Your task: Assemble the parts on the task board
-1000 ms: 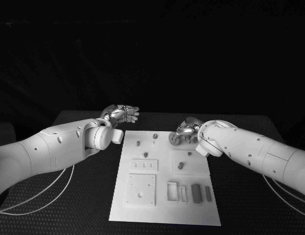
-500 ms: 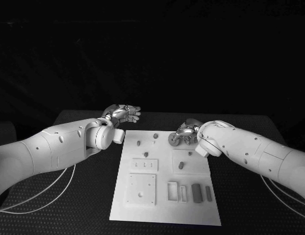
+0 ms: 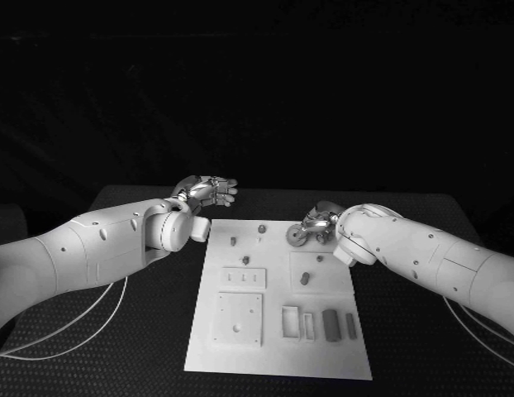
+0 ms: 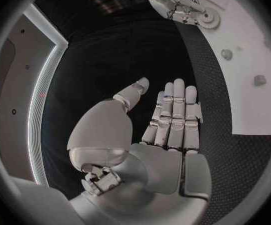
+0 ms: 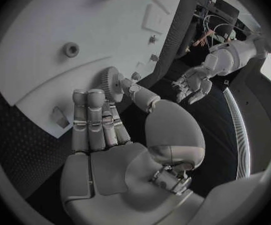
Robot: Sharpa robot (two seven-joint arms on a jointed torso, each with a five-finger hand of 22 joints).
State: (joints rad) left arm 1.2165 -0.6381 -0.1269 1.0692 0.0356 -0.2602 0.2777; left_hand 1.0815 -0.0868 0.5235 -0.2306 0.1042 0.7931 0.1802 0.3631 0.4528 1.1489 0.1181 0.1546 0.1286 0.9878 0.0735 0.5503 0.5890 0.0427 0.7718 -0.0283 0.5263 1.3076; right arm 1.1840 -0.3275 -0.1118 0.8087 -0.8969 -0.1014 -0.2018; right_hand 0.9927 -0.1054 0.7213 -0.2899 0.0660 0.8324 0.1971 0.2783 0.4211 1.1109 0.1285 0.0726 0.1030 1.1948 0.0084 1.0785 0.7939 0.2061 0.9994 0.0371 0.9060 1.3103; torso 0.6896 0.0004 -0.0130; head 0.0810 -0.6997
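At centre frame, the right hand (image 3: 313,227) lets go of a gear (image 5: 110,81) on the task board (image 3: 275,351); the left hand (image 3: 206,192) hovers empty, fingers apart.

From the head we look down on the task board (image 3: 278,302). Each wrist camera sits close behind its own hand; both share the board's far end.

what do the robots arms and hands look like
Both arms are smooth white shells dotted with small dark screws. Each ends in a silver, metallic jointed hand: left hand, right hand. The fingers are segmented, with pale rounded tips. Thin white cables hang under the arms.
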